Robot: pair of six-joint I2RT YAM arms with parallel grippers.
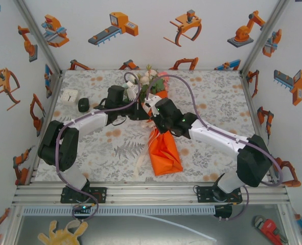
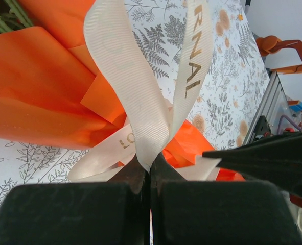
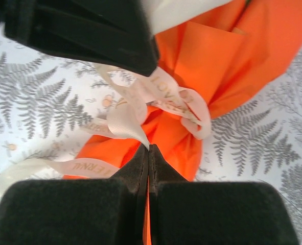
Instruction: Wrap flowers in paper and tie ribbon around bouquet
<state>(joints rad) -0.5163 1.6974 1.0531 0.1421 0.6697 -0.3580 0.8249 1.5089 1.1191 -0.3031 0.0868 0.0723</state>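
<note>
The ribbon (image 2: 133, 87) has gold letters on it. In the left wrist view you can read "RNAL" on 1 strand, and "OT" lower down. In the right wrist view 1 loose end says "ERNAL". The letters near the knot look like "LOVE", but they are bent and hard to read.

The orange paper (image 2: 33, 92) is rolled like a cone, and it holds the flowers (image 1: 151, 79). The pink and white blooms and green leaves stick out of the far end. The bouquet (image 1: 163, 153) lies in the middle of the table, on the fern print cloth (image 1: 217, 97). Its paper end points to the near edge.

The ribbon goes around the middle of the paper in loops. The left gripper (image 2: 149, 166) has its 2 fingers pressed together on the ribbon. The right gripper (image 3: 148, 153) also has its fingers squeezed together, and it pinches a ribbon loop right at its tip. The 2 grippers are very close, just above the paper.
</note>
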